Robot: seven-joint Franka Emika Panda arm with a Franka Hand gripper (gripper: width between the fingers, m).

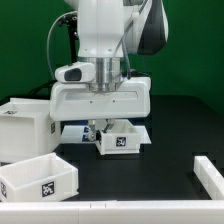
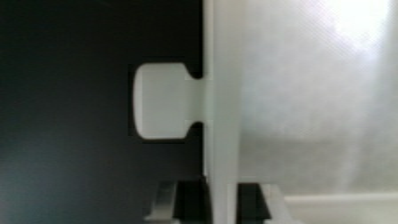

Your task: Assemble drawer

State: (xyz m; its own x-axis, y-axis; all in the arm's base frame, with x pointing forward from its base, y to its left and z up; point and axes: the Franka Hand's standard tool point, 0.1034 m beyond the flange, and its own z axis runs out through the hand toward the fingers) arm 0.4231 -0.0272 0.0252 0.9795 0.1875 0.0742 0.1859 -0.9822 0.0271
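My gripper reaches straight down at the middle of the table onto a small white open-top drawer tray with a square tag on its side. In the wrist view the tray's front wall runs edge-on between my dark fingers, which press on both sides of it. A rounded white knob sticks out from that wall. My gripper is shut on the wall. I cannot tell whether the tray rests on the table or hangs just above it. The large cube-shaped casing stands at the exterior view's left.
A second white tray with a tag lies at the front left of the exterior view. The marker board lies flat behind the held tray. A white raised edge stands at the front right. The table is black.
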